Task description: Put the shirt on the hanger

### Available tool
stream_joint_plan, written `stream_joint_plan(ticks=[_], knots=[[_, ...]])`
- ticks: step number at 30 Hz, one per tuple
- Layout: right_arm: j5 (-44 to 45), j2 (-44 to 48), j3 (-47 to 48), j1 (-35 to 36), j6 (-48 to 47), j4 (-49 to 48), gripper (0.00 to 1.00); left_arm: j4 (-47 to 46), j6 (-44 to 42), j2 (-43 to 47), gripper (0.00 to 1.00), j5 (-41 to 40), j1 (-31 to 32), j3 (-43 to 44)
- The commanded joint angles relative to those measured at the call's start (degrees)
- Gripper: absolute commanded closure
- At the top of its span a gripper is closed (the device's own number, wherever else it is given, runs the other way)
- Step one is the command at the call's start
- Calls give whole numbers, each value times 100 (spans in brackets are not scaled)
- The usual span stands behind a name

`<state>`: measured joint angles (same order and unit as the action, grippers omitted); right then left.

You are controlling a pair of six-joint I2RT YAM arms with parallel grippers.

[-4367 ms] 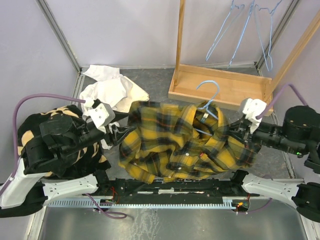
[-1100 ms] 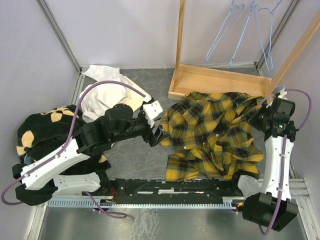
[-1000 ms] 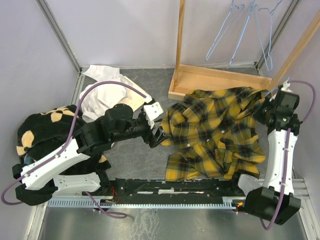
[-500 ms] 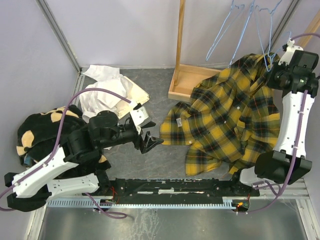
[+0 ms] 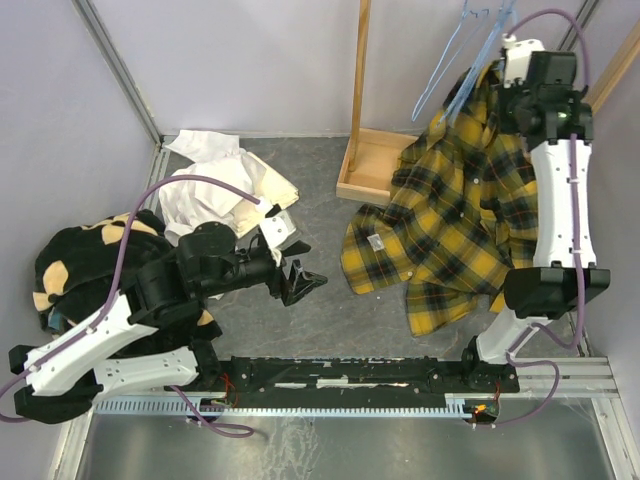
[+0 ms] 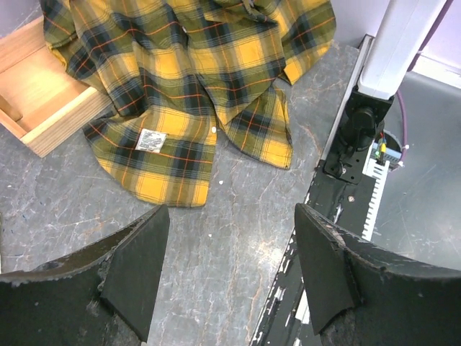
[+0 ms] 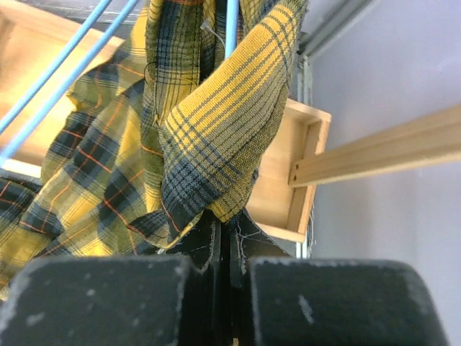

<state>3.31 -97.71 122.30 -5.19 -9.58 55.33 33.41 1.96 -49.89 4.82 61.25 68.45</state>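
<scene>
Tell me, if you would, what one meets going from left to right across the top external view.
black fleece → white garment → left end effector → plaid shirt

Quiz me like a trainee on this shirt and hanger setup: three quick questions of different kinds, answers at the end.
1. True or false: the left claw is gripping the shirt.
2. The shirt's lowest part: A) lies on the table; B) hangs clear of everything; C) is draped over the left claw.
3. Short answer: which claw pinches the shirt's cloth up beside the light-blue hanger?

Key
1. False: it is open and empty, away from the shirt.
2. A.
3. The right claw, shut on the cloth.
</scene>
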Motion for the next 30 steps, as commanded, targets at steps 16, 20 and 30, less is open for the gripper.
stream_joint_plan(ticks=[16,20,30], knots=[[835,1093,-1165,1207,117,-1026,100,-368,411,131,24,-202,26,-92],[1270,1998,-1962,1202,579,-1193,100,-357,437,105,24,-356,29,-144],[2880,3454,-2639,1204,1193,-603,100,-292,357,-75,24,-186,30,-76]])
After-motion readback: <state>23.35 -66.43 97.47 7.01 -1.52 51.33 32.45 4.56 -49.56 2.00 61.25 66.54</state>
